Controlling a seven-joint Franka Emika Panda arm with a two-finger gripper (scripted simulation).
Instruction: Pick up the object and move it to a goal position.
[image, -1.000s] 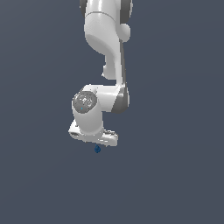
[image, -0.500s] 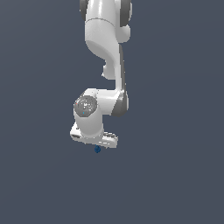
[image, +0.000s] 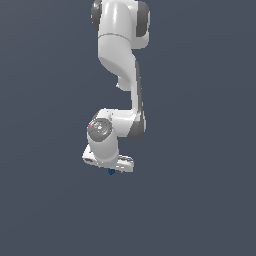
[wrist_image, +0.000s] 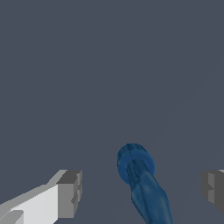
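The object (image: 111, 171) is a tiny dark blue item that shows just under the white hand in the exterior view. In the wrist view the object (wrist_image: 141, 183) is elongated with a rounded end and lies between my two fingers. My gripper (wrist_image: 142, 189) is open. One grey fingertip (wrist_image: 70, 192) and the other fingertip (wrist_image: 213, 190) stand well apart, with a gap to the object on each side. In the exterior view the gripper (image: 111, 168) points down, and the hand mostly hides its fingers.
The white arm (image: 122, 60) comes down from the top of the exterior view. Around it there is only a plain dark grey surface (image: 200, 200).
The hand has come down toward the blue object, which has stayed where it was. The object now sits right under the hand, between the fingers.
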